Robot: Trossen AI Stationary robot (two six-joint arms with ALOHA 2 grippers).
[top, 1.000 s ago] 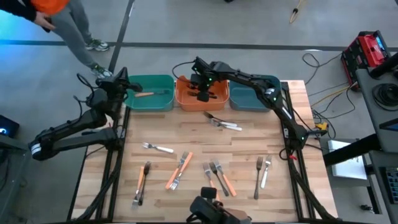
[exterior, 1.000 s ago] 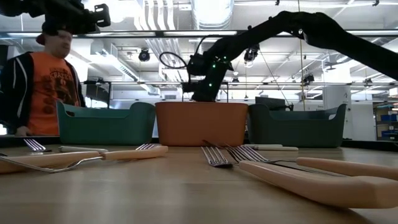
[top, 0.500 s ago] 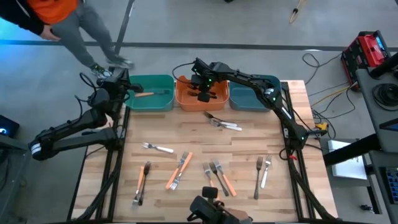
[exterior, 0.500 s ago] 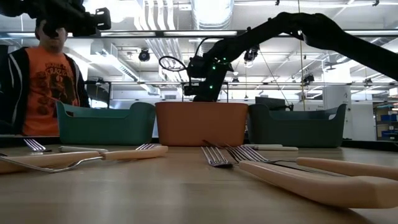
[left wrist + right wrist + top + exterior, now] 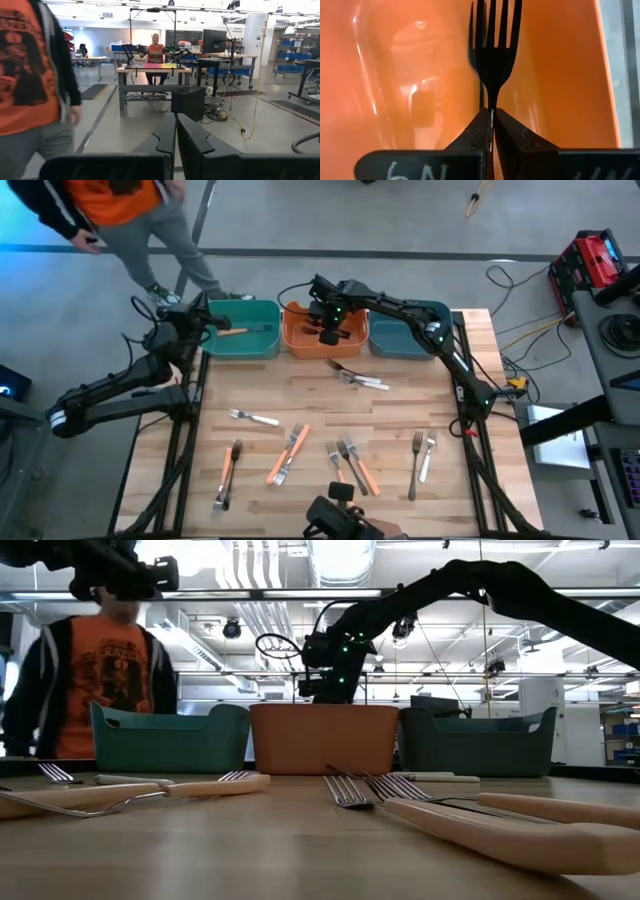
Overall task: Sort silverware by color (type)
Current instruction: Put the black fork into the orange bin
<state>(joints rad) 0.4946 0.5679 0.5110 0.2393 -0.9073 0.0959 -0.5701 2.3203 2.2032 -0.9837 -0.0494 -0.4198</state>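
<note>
right gripper (image 5: 491,131) clenched on a dark fork (image 5: 492,55), tines pointing ahead into the orange bin (image 5: 560,60) below it. left gripper (image 5: 176,142) closed, empty, off-table.

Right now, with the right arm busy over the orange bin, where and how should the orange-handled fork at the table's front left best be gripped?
Grip the orange-handled fork mid-handle, coming straight down from above. It lies flat on the table right beside a dark fork, its handle the long bare part, so fingers should close across its width. The left gripper, parked by the green bin, looks nearer.
</note>
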